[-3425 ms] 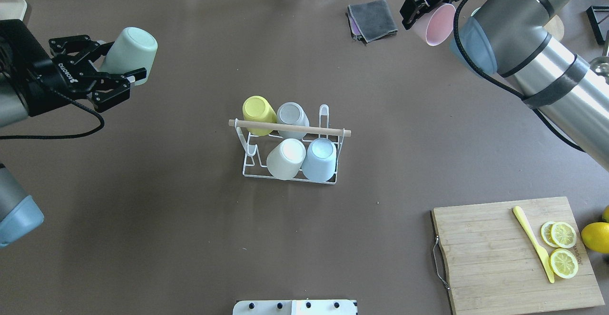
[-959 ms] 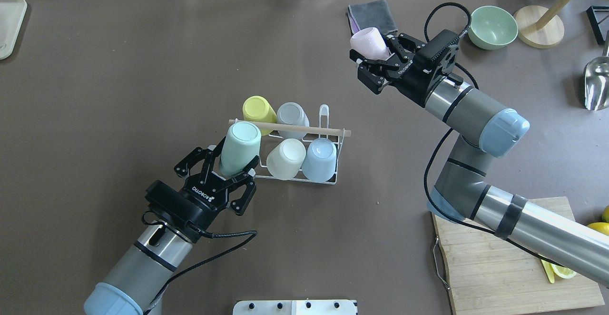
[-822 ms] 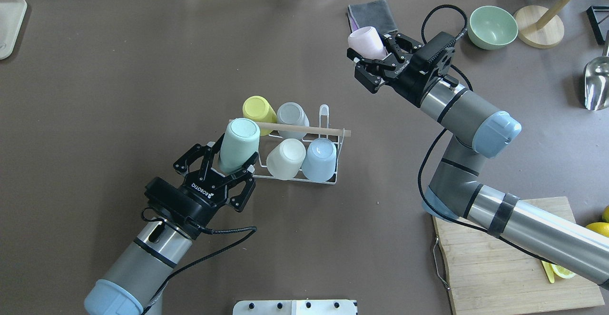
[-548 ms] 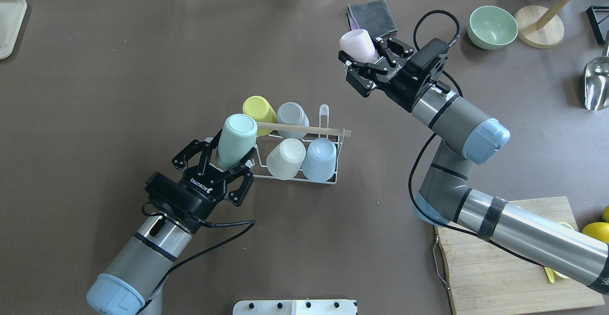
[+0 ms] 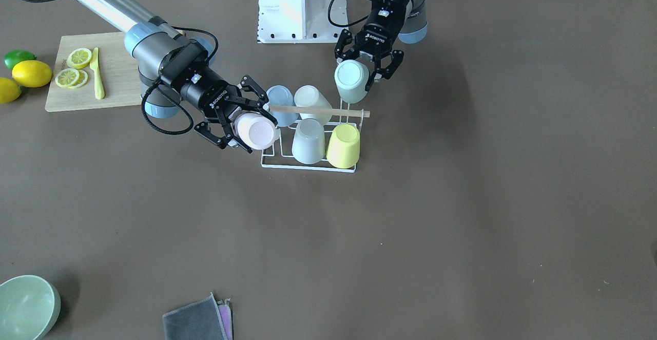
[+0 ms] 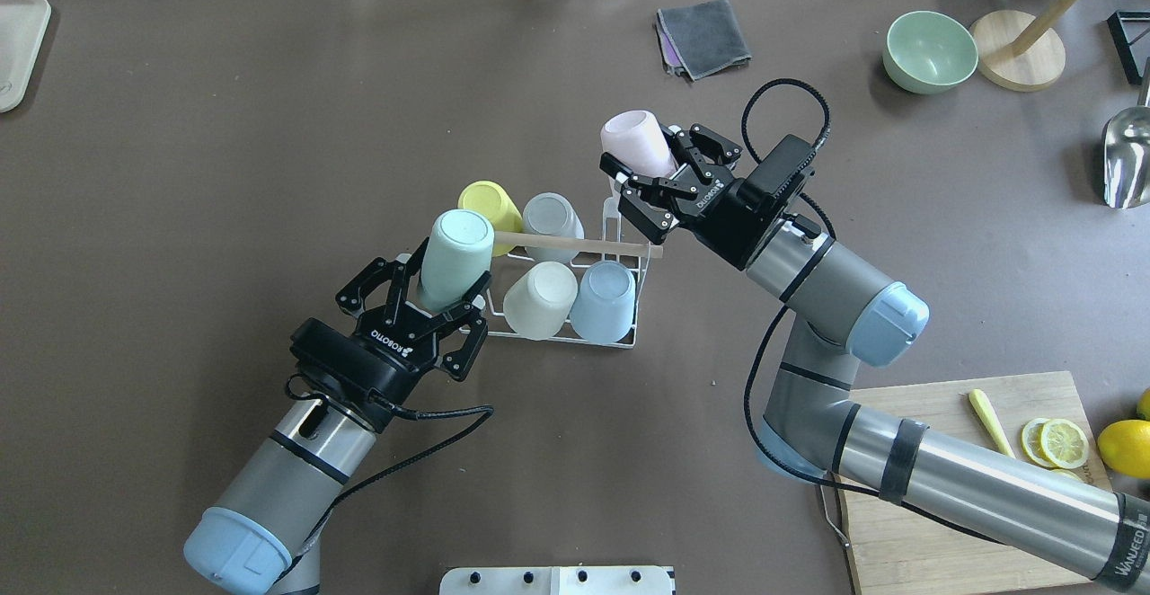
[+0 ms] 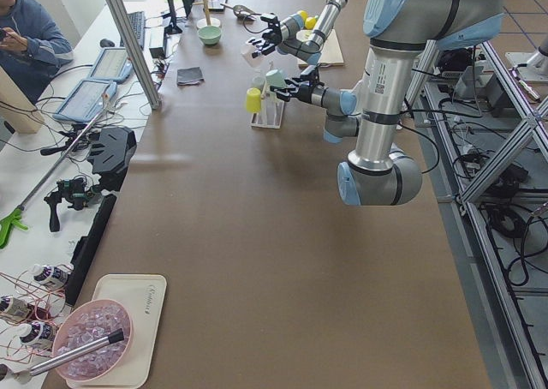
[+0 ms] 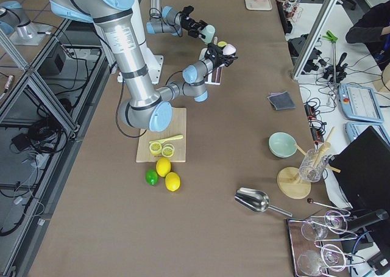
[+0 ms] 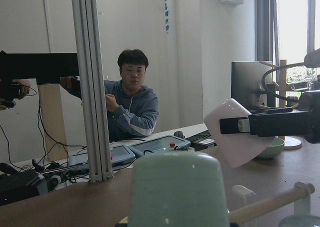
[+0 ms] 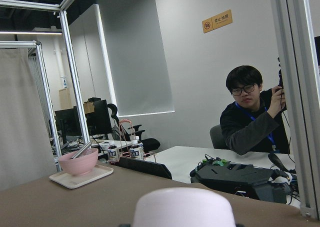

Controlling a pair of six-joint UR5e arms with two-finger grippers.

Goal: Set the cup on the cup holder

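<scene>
The white wire cup holder [image 6: 631, 340] [image 5: 307, 167] stands mid-table with its wooden rod [image 6: 575, 242] across the top. Yellow [image 6: 488, 204], grey [image 6: 552, 214], cream [image 6: 539, 298] and light blue [image 6: 603, 301] cups sit upside down on it. My left gripper [image 6: 447, 280] [image 5: 358, 70] is shut on a mint green cup [image 6: 456, 253] [image 9: 177, 189], bottom up and tilted over the rack's near left corner. My right gripper [image 6: 647, 156] [image 5: 254, 127] is shut on a pink cup [image 6: 634, 141] [image 10: 182, 207], held bottom up just beyond the rack's far right prong [image 6: 612, 215].
A cutting board [image 6: 934, 496] with lemon slices and a yellow knife lies near right, with a lemon [image 6: 1127, 448] beside it. A green bowl [image 6: 930, 51], a grey cloth [image 6: 703, 34], a wooden stand [image 6: 1015, 60] and a metal scoop [image 6: 1127, 159] are far right. A person shows in both wrist views.
My right gripper has carried the pink cup from near the cloth down to the rack's far right end. The left gripper has carried the mint cup right, over the rack's corner.
</scene>
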